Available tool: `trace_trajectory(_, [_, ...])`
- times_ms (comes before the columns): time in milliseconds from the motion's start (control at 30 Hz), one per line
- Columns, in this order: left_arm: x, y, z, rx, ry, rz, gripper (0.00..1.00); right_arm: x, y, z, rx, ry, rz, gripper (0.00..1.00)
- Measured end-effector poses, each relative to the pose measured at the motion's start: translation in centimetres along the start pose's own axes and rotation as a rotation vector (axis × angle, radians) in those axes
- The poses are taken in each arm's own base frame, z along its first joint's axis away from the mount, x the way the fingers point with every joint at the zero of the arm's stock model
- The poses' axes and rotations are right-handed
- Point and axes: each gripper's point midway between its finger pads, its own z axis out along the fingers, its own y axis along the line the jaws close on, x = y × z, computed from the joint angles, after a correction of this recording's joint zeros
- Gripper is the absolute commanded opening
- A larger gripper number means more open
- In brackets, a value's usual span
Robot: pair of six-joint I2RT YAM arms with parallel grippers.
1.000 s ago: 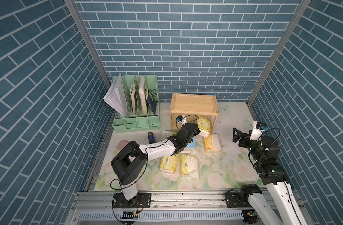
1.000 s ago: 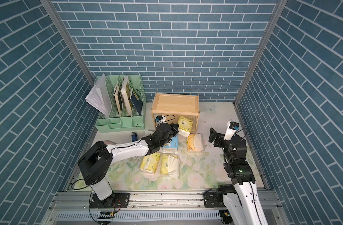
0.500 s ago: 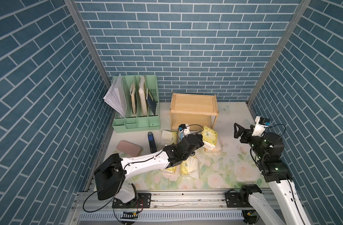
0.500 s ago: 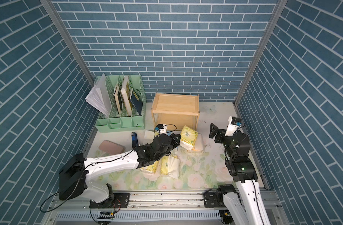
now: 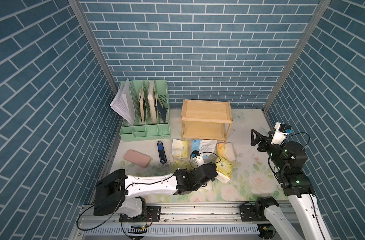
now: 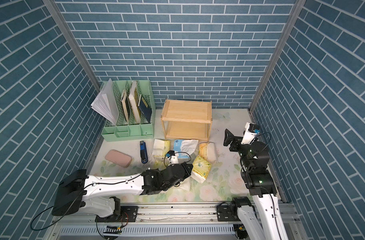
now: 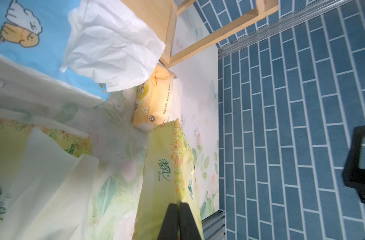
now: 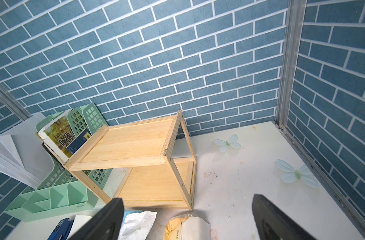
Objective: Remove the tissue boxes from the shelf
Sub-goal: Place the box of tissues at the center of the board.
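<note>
At far left, by the back wall, we see the mint file organizer (image 5: 162, 131) w/ papers and books standing in it. In front of it, on the floral mat (image 5: 250, 180), lie a pink case (image 5: 137, 158) and, just to its right, the blue stapler (image 5: 162, 152).

Next comes a yellow-green pack (image 5: 183, 148), flat on the mat, w/ white tissue out on its left side. Beside it is the blue-white pack (image 5: 195, 144) w/ cartoon print and a crumpled tissue coming out. It lies just in front of the lower board of the shelf (image 5: 206, 108), which stands at the back, right of the organizer.

Nearer to the robot, the left arm reaches across the mat. A pack under the arm (image 5: 207, 185) shows only its white tissue.

The left gripper (image 7: 178, 205) has its jaws pressed together and pinches the wrapper of the held pack (image 5: 224, 168). This one is yellow-green, tilted, off the shelf and in front of it. Its far end is very near the orange-yellow pack (image 5: 224, 151), which lies on the mat by the shelf's front right post. Touching or not, we cannot tell.

At far right, the right gripper (image 8: 187, 199) hovers above the mat, jaws wide apart, holding nothing, facing the shelf.
</note>
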Motion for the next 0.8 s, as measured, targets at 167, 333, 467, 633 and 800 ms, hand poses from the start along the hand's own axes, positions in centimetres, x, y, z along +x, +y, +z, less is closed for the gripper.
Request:
trace_trajectory(167, [1.5, 2.3, 2.3, -0.075, -0.002, -0.002, 0.0, -0.2, 0.1, -0.3, -0.002, -0.007, -0.001, 1.0])
trace_trajectory(333, [2.5, 3.1, 2.8, -0.1, -0.009, -0.023, 0.0, -0.2, 0.1, -0.4, -0.003, -0.01, -0.001, 1.0])
trace_trajectory(467, [3.0, 2.5, 2.7, -0.103, -0.009, -0.044, 0.16, -0.2, 0.1, -0.5, -0.003, -0.011, -0.001, 1.0])
trace_trajectory(633, [4.4, 2.5, 3.6, -0.117, 0.025, -0.062, 0.43, -0.3, 0.1, -0.6, -0.004, -0.015, -0.001, 1.0])
trace_trajectory(800, [6.0, 3.8, 4.3, -0.153, 0.074, -0.064, 0.53, -0.4, 0.2, -0.7, -0.006, -0.02, -0.002, 1.0])
